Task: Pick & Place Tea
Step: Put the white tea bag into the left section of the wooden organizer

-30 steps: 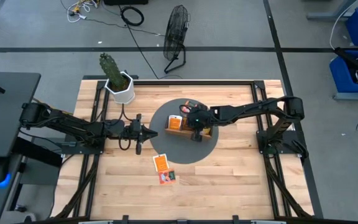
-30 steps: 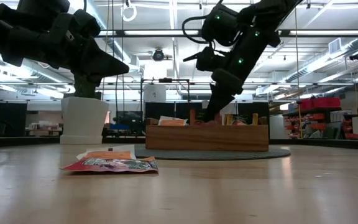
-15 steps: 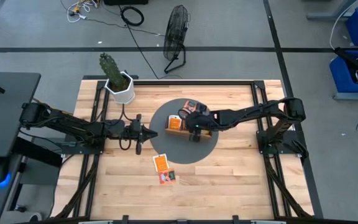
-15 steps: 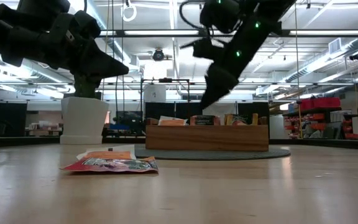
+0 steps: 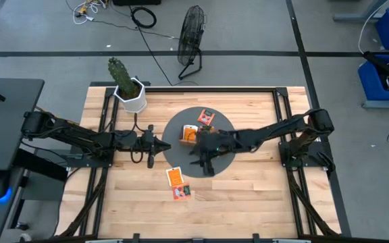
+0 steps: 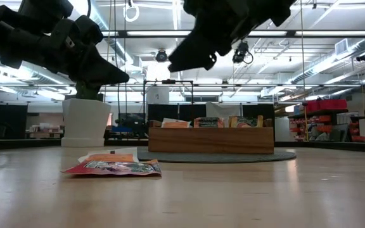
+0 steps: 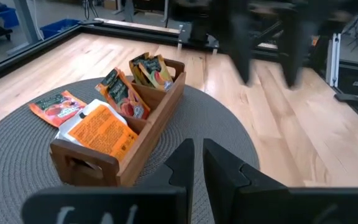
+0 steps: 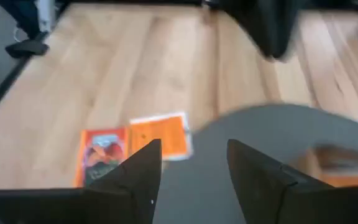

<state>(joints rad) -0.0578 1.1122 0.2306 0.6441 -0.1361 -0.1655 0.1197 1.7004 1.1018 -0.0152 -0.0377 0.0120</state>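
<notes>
Two orange tea sachets [image 5: 175, 177] [image 5: 182, 193] lie flat on the wooden table near its front; they also show in the right wrist view [image 8: 162, 134] [image 8: 103, 154] and the low view [image 6: 114, 166]. More sachets [image 7: 117, 93] stand in the brown wooden tray [image 5: 193, 134] on the round grey mat [image 5: 181, 162]. One sachet [image 5: 206, 116] lies flat on the mat behind the tray. My right gripper [image 5: 203, 164] [image 8: 191, 163] is open and empty, in the air over the mat's near edge, right of the two loose sachets. My left gripper [image 5: 164, 144] [image 7: 196, 163] is shut and empty, left of the tray.
A white pot with a cactus [image 5: 128, 91] stands at the table's far left corner. Black rails [image 5: 275, 101] run along the table's edges. Bare wood lies on the near side of the mat.
My right gripper has risen from the tray and gone toward the table's near edge and left, over the mat's near edge toward the two loose sachets. It has let go of the middle sachet, which now stands in the tray. The other sachets and the tray have stayed where they were.
</notes>
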